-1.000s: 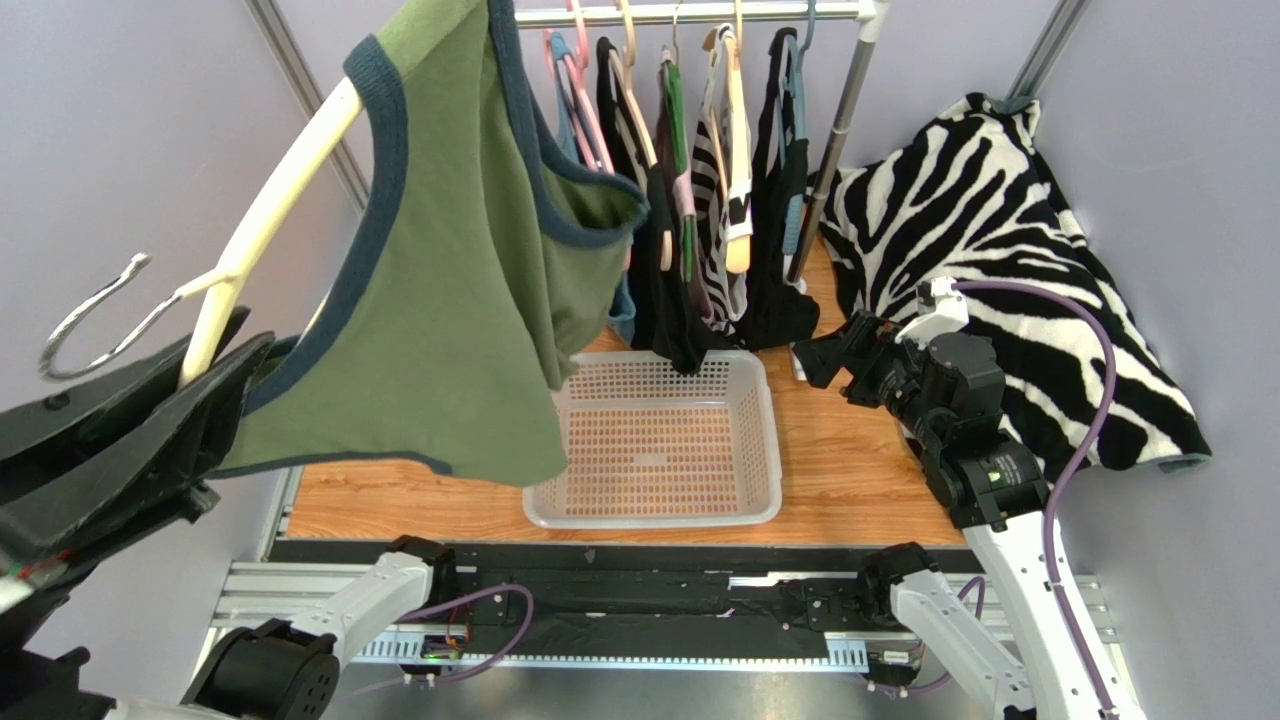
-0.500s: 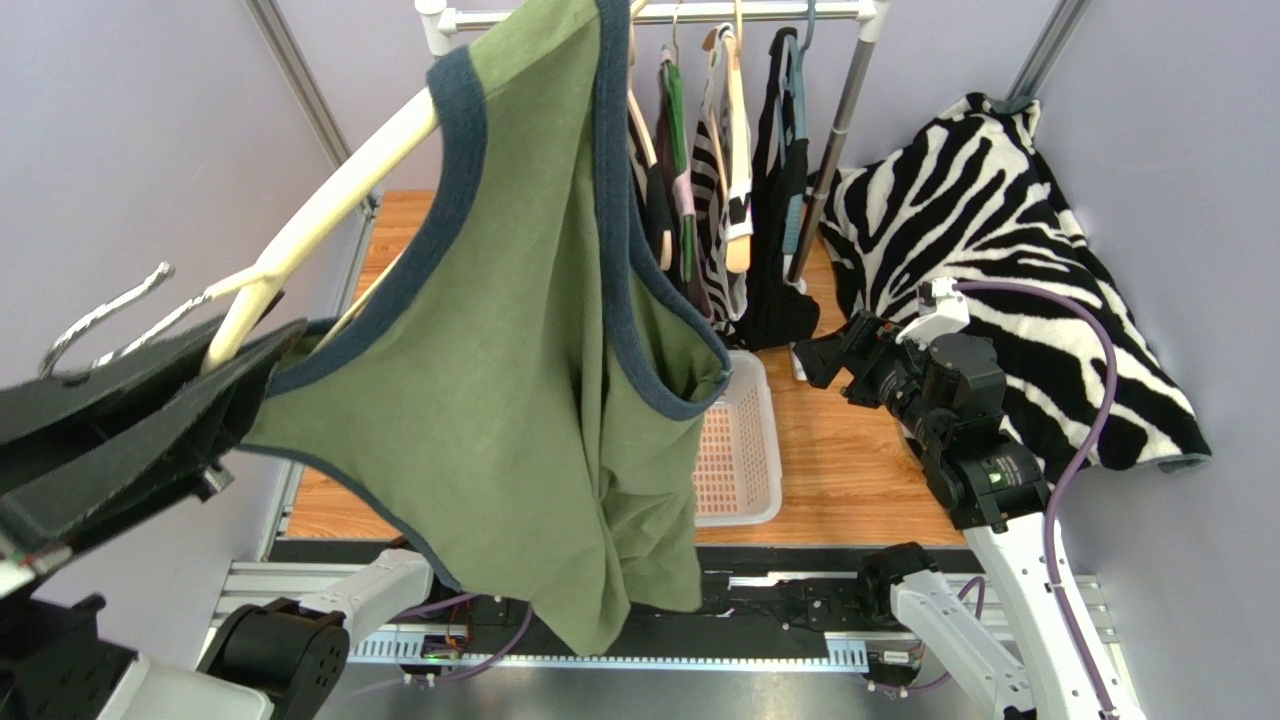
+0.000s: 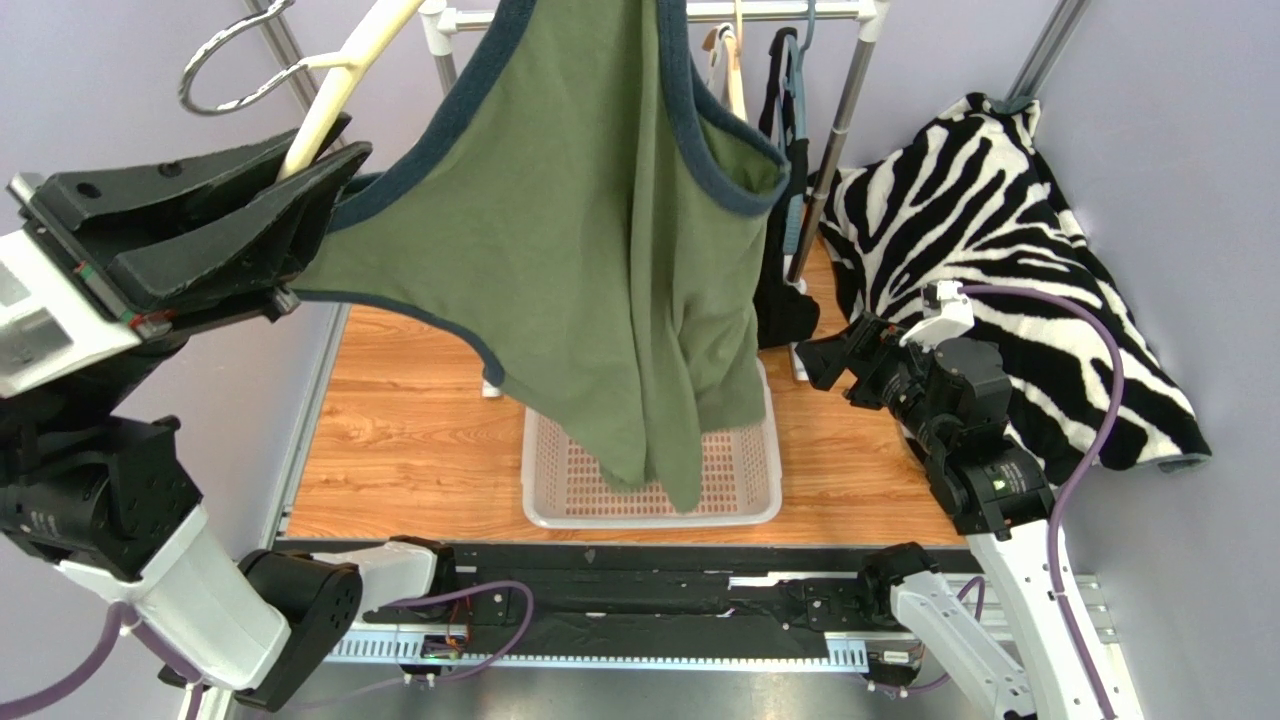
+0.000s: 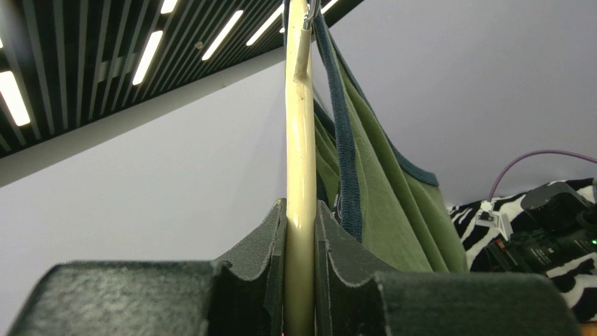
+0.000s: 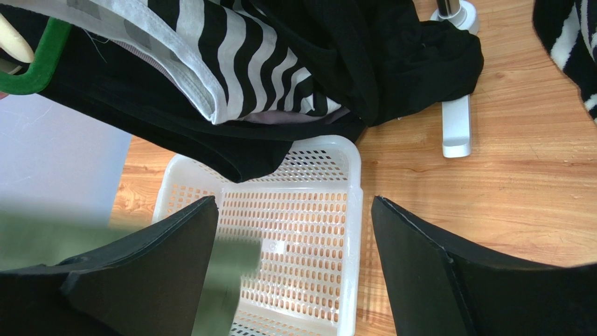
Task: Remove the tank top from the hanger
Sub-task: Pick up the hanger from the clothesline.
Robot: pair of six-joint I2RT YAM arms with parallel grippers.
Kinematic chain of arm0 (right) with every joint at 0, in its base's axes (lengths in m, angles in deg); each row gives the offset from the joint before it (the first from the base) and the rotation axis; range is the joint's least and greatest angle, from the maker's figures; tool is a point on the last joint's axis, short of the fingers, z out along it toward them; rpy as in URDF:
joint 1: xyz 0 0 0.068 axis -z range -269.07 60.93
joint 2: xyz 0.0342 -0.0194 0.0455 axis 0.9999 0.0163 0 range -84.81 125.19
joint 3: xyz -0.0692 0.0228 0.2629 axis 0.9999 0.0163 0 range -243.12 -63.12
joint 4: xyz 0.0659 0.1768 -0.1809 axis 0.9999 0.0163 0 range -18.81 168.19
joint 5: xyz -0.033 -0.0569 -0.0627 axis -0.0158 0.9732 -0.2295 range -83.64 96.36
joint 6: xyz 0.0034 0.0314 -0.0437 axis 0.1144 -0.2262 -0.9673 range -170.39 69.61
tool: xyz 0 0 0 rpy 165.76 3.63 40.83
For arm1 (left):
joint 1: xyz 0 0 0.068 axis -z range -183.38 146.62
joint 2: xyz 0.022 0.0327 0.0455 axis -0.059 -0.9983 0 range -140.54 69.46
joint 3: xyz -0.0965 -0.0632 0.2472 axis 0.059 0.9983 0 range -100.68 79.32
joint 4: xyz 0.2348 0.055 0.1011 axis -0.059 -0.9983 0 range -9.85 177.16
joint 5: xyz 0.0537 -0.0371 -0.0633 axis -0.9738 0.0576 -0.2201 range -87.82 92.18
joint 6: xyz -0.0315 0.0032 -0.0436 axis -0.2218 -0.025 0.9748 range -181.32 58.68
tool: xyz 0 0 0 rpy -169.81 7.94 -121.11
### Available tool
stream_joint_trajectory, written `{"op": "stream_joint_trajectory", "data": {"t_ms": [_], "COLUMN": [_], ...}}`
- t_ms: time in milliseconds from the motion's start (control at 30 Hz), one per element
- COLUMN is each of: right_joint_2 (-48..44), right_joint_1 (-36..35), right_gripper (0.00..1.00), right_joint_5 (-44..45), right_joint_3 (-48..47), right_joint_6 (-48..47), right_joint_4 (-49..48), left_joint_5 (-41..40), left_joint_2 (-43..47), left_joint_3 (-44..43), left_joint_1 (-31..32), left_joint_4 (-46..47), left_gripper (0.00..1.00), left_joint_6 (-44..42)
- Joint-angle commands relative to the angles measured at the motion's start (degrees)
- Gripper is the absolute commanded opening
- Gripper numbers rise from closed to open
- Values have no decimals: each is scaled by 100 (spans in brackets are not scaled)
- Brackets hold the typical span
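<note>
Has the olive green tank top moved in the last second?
Yes. Carried on the cream hanger in the left end effector, the tank top swung right, from mostly left of the white mesh basket to over it.

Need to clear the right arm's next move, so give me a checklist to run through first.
1. Left end effector shut on the cream hanger with metal hook: ok.
2. Green tank top with navy trim hanging on that hanger: ok.
3. Right end effector open: ok.
4. Right end effector gripping the tank top: not ok, it holds nothing.
5. Both straps' seating on the hanger: cannot tell, out of frame.
6. White perforated plastic basket on the wooden table: ok.
</note>
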Motion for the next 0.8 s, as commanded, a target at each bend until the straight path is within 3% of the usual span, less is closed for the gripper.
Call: {"op": "stream_joint_trajectory", "data": {"t_ms": [0, 133, 433, 600, 767], "right_joint_2": [-56, -21, 102, 190, 190], "right_joint_1": [-20, -20, -20, -20, -20], "right_gripper": [85, 85, 85, 85, 86], "right_joint_5": [-90, -99, -108, -195, -336], "right_joint_3": [-103, -138, -252, -305, -410], "right_joint_6": [-3, -3, -29, 6, -90], "right_joint_4": [-119, -119, -216, -313, -400], "left_joint_5": [-143, 41, 1016, 1210, 1299], "left_joint_2": [56, 117, 1118, 1418, 2075], "left_joint_3": [135, 319, 2225, 2446, 3780], "left_joint_1": [-28, -28, -19, -19, -19], "left_joint_4": [679, 425, -420, -744, -955], "left_gripper": [1, 2, 1, 1, 1], "left_joint_6": [-13, -30, -39, -118, -241]}}
